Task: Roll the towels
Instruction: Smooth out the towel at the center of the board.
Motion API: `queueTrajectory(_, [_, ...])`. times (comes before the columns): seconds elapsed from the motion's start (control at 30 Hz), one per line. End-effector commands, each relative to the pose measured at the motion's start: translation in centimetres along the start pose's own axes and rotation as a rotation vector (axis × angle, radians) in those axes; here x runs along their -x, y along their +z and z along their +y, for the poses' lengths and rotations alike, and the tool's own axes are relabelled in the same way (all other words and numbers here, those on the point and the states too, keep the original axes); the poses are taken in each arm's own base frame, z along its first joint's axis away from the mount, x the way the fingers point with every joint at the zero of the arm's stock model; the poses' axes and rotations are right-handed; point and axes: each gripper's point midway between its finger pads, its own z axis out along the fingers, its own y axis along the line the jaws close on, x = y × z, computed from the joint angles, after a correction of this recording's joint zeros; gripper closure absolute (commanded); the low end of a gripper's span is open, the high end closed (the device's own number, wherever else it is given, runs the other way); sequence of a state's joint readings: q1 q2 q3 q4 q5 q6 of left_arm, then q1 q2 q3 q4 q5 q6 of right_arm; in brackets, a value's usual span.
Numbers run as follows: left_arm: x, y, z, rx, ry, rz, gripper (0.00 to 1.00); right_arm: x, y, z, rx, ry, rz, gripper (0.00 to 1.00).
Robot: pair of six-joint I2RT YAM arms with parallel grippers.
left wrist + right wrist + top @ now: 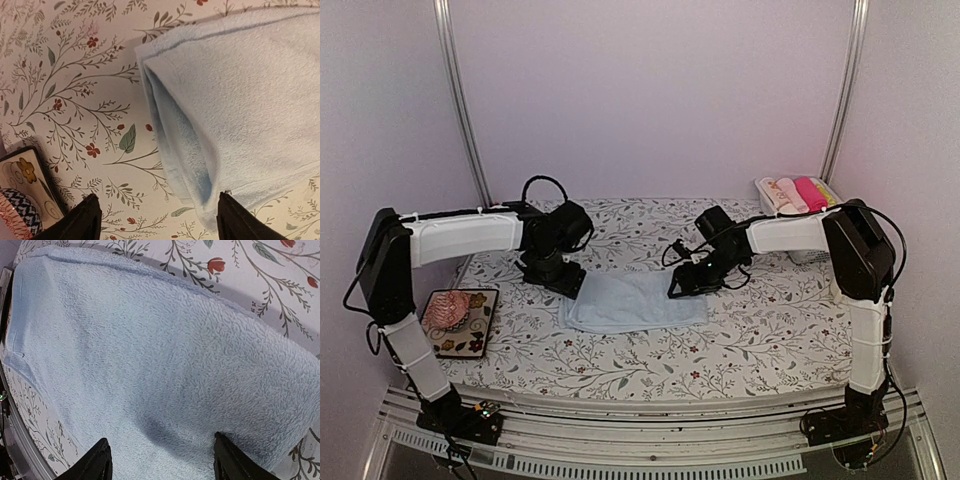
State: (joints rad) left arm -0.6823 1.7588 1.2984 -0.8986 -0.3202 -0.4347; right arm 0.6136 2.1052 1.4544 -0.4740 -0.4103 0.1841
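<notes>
Floral tablecloth [770,330] holds the blue towel [635,302] lying flat, not yet rolled; I see my left gripper [157,200] and right gripper [161,440] spread wide at its ends, gripping nothing.

No readable text or labels — none (any view)

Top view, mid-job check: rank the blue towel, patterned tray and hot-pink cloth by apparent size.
1. blue towel, clearly largest
2. patterned tray
3. hot-pink cloth, smallest, though farthest from the camera, so less certain
</notes>
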Motion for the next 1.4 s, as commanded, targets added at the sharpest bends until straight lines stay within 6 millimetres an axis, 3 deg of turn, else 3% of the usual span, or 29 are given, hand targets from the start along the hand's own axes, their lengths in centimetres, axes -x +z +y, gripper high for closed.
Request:
queueTrajectory(0.0, [2.7,-2.1,-1.2,-0.097,-0.057,-0.083,0.20,-1.2,0.3,-1.3,-0.031,0.032,0.033,0.30])
queueTrajectory(0.2, [5.1,-0.6,-2.1,-0.177,-0.134,-0.085,0.21,-1.1,0.2,-1.2,-0.026,0.033,0.029,0.30])
queueTrajectory(0.43, [6.6,2.5,-1.0,-0.225,-0.205,-0.069,0.29,-1.0,0.2,-1.2,-0.028,0.025,0.026,0.30])
queueTrajectory(0.6, [7.8,3.6,-0.2,-0.259,-0.231,-0.081,0.44,-0.9,0.4,-1.2,-0.024,0.025,0.028,0.30])
queueTrajectory(0.7, [8.4,4.5,-0.2,-0.272,-0.228,-0.083,0.60,-0.8,0.4,-1.1,-0.024,0.025,0.030,0.30])
queueTrajectory(0.97, [8.3,7.0,-0.4,-0.281,-0.212,-0.041,0.72,-0.8,0.6,-1.2,-0.024,0.025,0.038,0.30])
queueTrajectory(1.1, [8.2,7.4,0.3,-0.265,-0.218,-0.032,0.75,-0.8,0.8,-1.3,-0.024,0.027,0.043,0.30])
queueTrajectory(1.37, [7.3,7.4,1.3,-0.232,-0.220,-0.016,0.94,-0.6,0.9,-1.3,-0.025,0.025,0.046,0.30])
